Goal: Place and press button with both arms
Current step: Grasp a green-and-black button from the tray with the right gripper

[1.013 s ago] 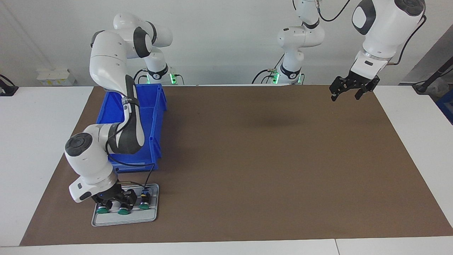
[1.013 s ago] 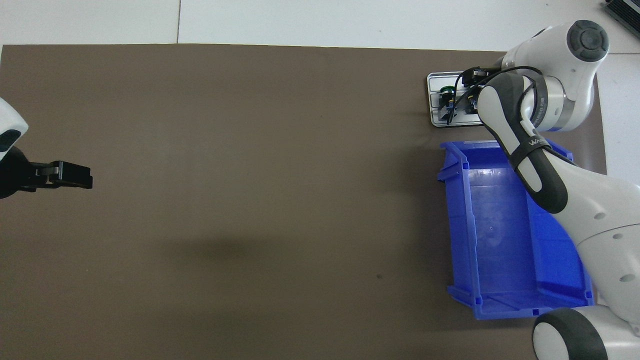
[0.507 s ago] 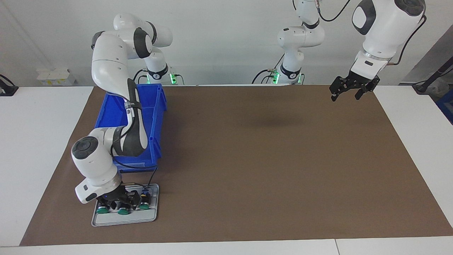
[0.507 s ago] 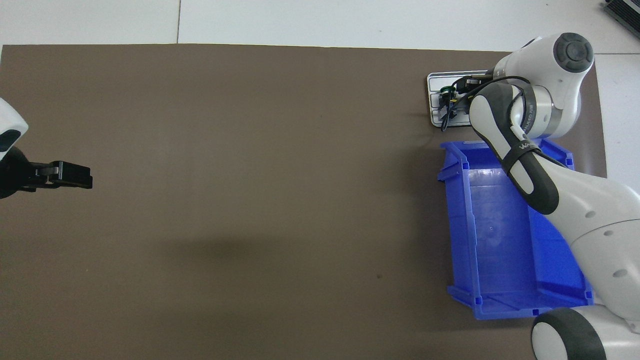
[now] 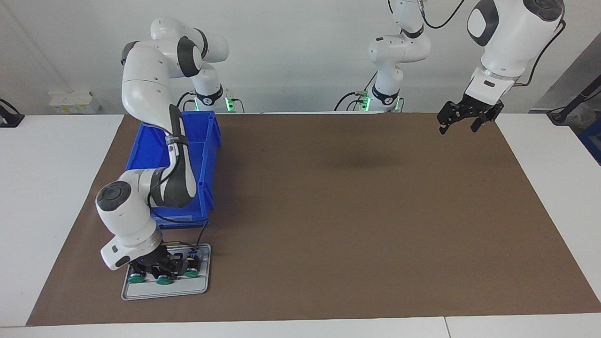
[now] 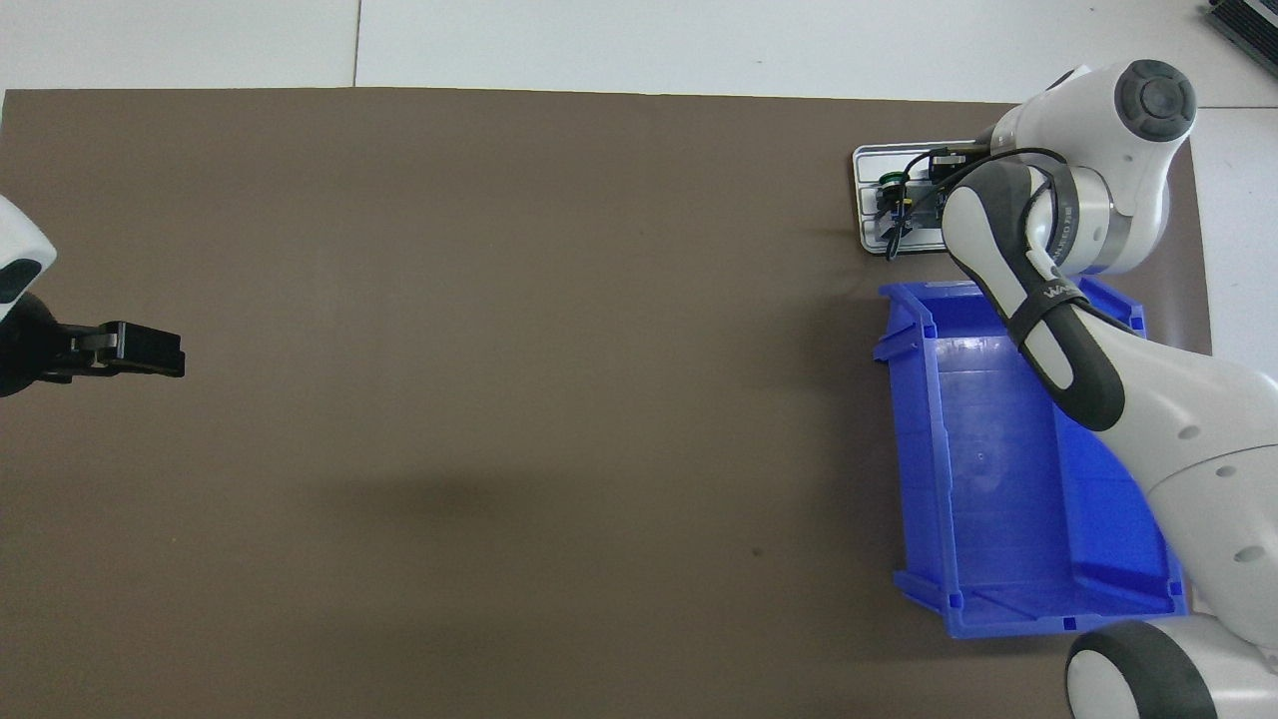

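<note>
Right tool [image 5: 162, 271] sits low in the grey tray [image 5: 164, 291], fingers pinched on the middle button [image 5: 163, 280] of three. Left tool [image 5: 462, 121] waits spread over the brown mat [image 5: 352, 211]. Overhead, the right arm [image 6: 1058, 250] hides all but one green cap [image 6: 890, 181].

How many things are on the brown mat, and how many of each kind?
Green buttons: 3
Grey tray: 1
Blue bin: 1
Total: 5
</note>
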You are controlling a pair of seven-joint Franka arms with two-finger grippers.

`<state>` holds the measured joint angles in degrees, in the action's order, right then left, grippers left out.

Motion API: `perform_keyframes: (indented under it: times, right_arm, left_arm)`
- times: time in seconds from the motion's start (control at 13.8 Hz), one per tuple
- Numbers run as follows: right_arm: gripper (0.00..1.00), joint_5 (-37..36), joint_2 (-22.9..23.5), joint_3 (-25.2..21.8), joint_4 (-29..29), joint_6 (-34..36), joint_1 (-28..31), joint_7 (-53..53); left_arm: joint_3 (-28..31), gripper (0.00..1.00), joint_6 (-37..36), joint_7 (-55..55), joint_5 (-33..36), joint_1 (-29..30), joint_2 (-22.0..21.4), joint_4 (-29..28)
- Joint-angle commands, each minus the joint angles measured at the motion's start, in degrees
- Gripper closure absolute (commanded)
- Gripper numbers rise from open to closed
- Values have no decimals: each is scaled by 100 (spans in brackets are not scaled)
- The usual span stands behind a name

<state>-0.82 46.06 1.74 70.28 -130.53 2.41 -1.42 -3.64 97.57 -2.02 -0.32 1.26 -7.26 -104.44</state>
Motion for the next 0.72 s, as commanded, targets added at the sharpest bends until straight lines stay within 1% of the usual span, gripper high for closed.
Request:
perform_keyframes:
  times: [0.0, 0.14, 0.29, 0.36, 0.58, 0.65]
  right_arm:
    - [100, 161, -649, 64, 538, 27, 67, 12]
    - [100, 161, -1026, 64, 653, 185, -3, -479]
    - [100, 144, -1291, 72, 610, 553, -117, -1146]
    - [100, 65, -1423, 55, 601, 694, -292, -1506]
    - [100, 30, -1564, -15, 496, 1213, -775, -2771]
    - [100, -127, -1599, -24, 469, 1371, -977, -3298]
  left_arm:
    - [-31, 0, -27, 79, 85, 58, -101, -68]
    - [-31, 0, -27, 79, 85, 58, -101, -68]
    - [-31, 0, -27, 79, 85, 58, -101, -68]
    - [-31, 0, -27, 70, 85, 58, -101, -68]
    - [-31, 0, -27, 79, 85, 67, -101, -68]
    - [-31, 0, -27, 79, 85, 67, -101, -68]
